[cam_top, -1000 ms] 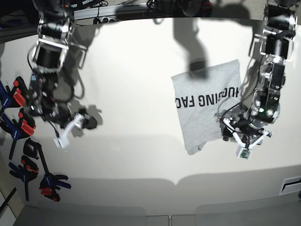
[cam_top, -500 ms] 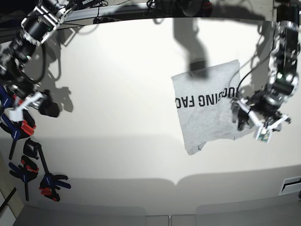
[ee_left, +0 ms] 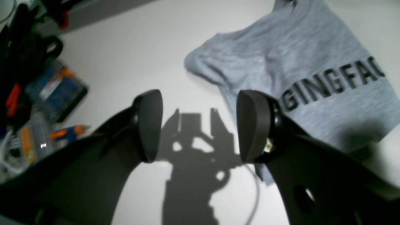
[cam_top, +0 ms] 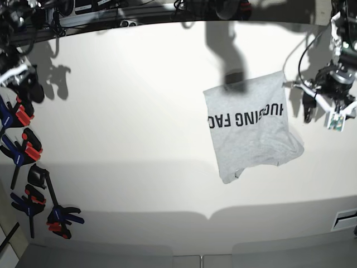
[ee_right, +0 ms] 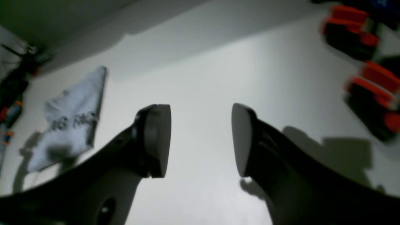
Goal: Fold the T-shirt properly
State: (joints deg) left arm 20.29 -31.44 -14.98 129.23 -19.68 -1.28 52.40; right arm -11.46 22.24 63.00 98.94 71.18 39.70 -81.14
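The T-shirt (cam_top: 248, 125) lies folded into a rough rectangle right of the table's middle, grey, with its black lettering facing up. A small flap sticks out at its near corner (cam_top: 231, 176). My left gripper (cam_top: 316, 109) hovers just off the shirt's right edge, open and empty. In the left wrist view the open left gripper (ee_left: 200, 125) is over bare table, with the T-shirt (ee_left: 312, 78) to its right. My right gripper (cam_top: 22, 84) is far off at the table's back left, also open. The right wrist view shows the empty right gripper (ee_right: 201, 140) and the T-shirt (ee_right: 72, 125) far away.
Several black spring clamps with red and blue grips (cam_top: 28, 151) line the table's left edge, and the clamps (ee_right: 368, 78) also show in the right wrist view. Boxes and small tools (ee_left: 56, 90) lie beyond the table's right side. Cables run along the back edge (cam_top: 122, 19).
Both arms have drawn back. The left gripper rose from the shirt's near right corner to its far right edge. The right gripper swung to the back left corner. The shirt stayed put.
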